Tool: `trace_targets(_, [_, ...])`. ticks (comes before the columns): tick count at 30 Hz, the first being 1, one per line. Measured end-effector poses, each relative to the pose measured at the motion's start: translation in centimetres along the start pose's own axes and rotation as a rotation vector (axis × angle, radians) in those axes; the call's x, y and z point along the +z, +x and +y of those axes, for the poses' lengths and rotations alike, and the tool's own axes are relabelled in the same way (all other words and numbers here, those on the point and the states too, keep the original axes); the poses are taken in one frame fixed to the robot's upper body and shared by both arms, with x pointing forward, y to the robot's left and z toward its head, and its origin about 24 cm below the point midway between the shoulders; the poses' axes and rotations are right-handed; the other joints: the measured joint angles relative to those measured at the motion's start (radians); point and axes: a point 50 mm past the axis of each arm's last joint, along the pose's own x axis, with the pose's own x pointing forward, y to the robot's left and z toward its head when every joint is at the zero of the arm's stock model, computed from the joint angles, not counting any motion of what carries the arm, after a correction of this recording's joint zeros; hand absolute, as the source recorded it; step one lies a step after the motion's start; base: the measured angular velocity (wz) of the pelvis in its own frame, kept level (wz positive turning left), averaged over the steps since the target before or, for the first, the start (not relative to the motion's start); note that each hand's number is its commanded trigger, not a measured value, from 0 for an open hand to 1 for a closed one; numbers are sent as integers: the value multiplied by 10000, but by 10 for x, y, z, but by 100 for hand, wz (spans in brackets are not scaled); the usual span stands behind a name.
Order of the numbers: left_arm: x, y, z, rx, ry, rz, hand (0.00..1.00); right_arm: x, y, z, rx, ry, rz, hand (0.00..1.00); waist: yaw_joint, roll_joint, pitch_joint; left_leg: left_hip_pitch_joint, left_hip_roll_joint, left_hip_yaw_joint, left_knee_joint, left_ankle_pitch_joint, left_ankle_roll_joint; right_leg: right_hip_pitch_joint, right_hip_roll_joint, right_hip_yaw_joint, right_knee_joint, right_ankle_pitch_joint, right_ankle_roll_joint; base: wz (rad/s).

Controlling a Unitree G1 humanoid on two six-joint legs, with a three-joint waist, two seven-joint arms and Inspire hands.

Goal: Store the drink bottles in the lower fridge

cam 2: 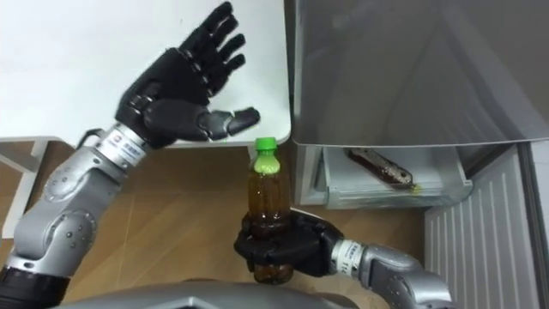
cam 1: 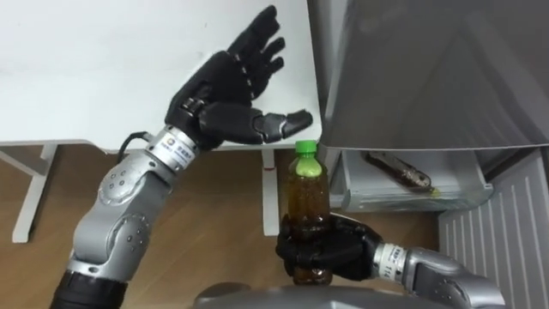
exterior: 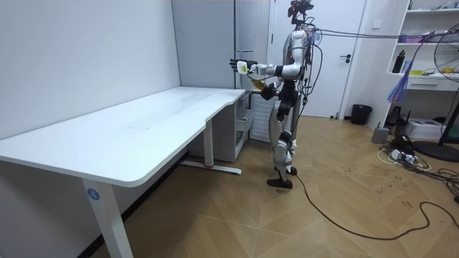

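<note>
The robot stands at the far end of the desk [exterior: 143, 129], facing the fridge [exterior: 215, 43], both arms out in front. That stance and the door [exterior: 344, 57] behind it are what the room view gives; the hands there are too small to read.

From the head camera things are plainer. The right hand [cam 1: 330, 251] sits at 6 o'clock, fingers wrapped round the lower body of a bottle [cam 1: 309, 202], which is held tilted, brown drink inside, green cap on top. At about 10 o'clock from the cap, the left hand [cam 1: 227, 94] hangs over the desk's corner, fingers straight and spread wide, thumb pointing toward the cap but apart from it, holding nothing.

At 3 o'clock from the bottle, under the fridge's grey front, a drawer [cam 1: 455, 202] stands pulled out. A second bottle [cam 1: 399, 172] lies on its side in it.
</note>
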Motion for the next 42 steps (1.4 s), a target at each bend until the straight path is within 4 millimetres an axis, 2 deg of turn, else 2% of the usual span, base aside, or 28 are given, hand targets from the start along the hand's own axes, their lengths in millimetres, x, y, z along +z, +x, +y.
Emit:
trace_targets(3, [18,-4,10,801,210,-821,0,1,-5,-4,-346,-31,-187,100,95,78,36,14,-5,1,0,0,0,28,-7,10,-2,0,0,0])
trace_targets(7, [38,-15,29,2198,607,-1873,0,-6,-17,-9,-879,258,-409,100,352,114,21,100,1,6,-47,0,-1,77,6,53,-2,-1,1,0])
trace_targets(13, [47,-33,51,4582,583,-2432,0,-5,-27,-16,-1524,-173,-116,100,589,115,16,223,-4,2,-161,1,-6,176,3,5,-17,-1,1,0])
trace_targets(15, [47,-41,58,5435,557,-2459,0,-7,-28,-16,-1578,-70,-100,100,585,113,8,308,-3,-10,-178,0,-7,203,0,-90,-28,-3,2,0])
trace_targets(17, [44,-47,67,6362,437,-2381,0,-8,-29,-16,-1633,-14,-112,100,734,138,-4,393,-6,20,-193,2,-11,263,1,-106,-74,-3,2,-6])
trace_targets(18, [40,-51,73,6964,311,-2231,0,-11,-29,-15,-1643,71,-88,100,822,135,-12,471,-6,42,-189,5,-15,363,5,-127,-156,-2,1,-5])
trace_targets(19, [36,-55,78,7501,203,-2080,0,-13,-28,-15,-1632,198,-34,100,886,107,-74,475,-4,36,-194,5,-16,360,9,-139,-170,-1,0,0])
trace_targets(21, [29,-64,83,8184,115,-1830,0,-15,-28,-14,-1640,315,-22,100,1022,86,-105,488,-1,33,-204,6,-19,374,4,-231,-181,0,-2,0])
trace_targets(26, [-9,-98,103,10721,-376,-111,0,-18,-20,-10,-1521,500,-99,100,1208,144,-106,655,-4,-24,-330,20,-36,521,5,-360,-203,0,-2,3])
trace_targets(29, [-26,-111,108,11638,-698,632,0,-17,-16,-8,-1466,620,-137,100,1356,152,-111,667,-6,-20,-335,21,-38,516,-4,-377,-198,-1,-2,2])
trace_targets(32, [-46,-129,111,12441,-1192,1465,0,-18,-14,-8,-1622,675,-123,100,1332,161,-106,691,-13,-22,-371,21,-37,535,-9,-372,-198,-2,-1,0])
trace_targets(34, [-72,-145,110,13196,-1972,2503,0,-20,-12,-7,-1776,810,-88,100,1357,146,-105,632,-17,-22,-391,20,-37,531,-8,-357,-203,-4,-1,0])
trace_targets(38, [-98,-166,103,14156,-2910,3456,0,-20,-8,-7,-1983,897,-144,100,1366,-18,-102,597,-22,-19,-379,22,-42,559,13,-319,-365,-7,-3,0])
trace_targets(42, [-135,-195,91,15033,-3271,5481,0,-20,-4,-6,-2169,1113,-280,100,1372,-103,-94,594,-42,-2,-342,23,-43,554,-7,-363,-415,-10,-4,0])
